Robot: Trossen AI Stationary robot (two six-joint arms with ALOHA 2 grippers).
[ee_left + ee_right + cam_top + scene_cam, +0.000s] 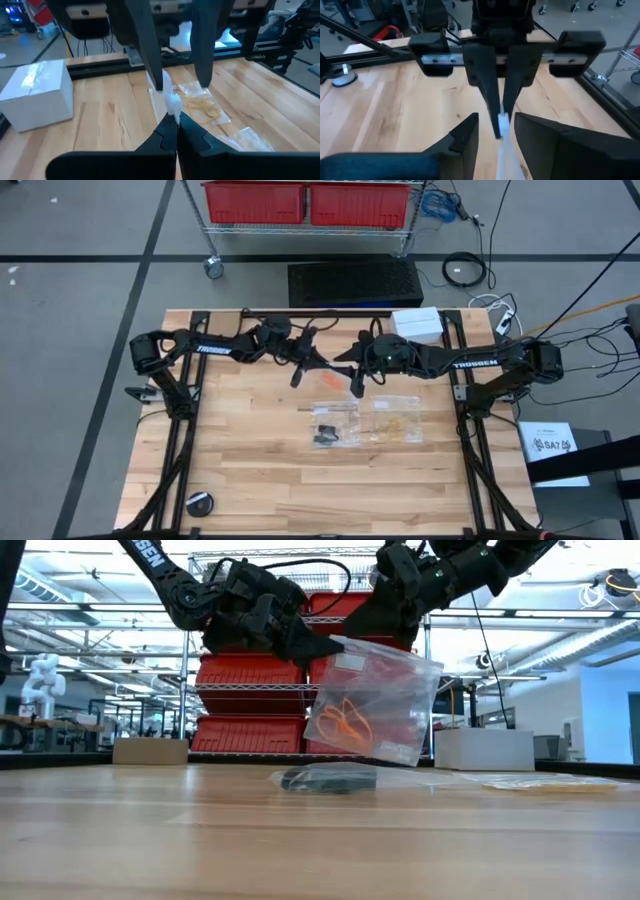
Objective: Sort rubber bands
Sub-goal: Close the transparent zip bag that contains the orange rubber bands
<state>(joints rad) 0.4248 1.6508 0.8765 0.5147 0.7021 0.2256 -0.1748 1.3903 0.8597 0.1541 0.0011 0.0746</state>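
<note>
Together, left gripper [318, 644] and right gripper [372, 632], once each is pinching the bag [372, 700], should part its mouth evenly toward 9 and 3 o'clock.

In the high view each arm carries the white brand word "TROSSEN": once on the left arm [212, 349], once on the right arm [474, 364]. A white sheet [553, 446] beside the table's right edge bears a dark mark reading roughly "SA7". In the low view an arm [152, 554] at top left shows the white letters "SEN".
</note>
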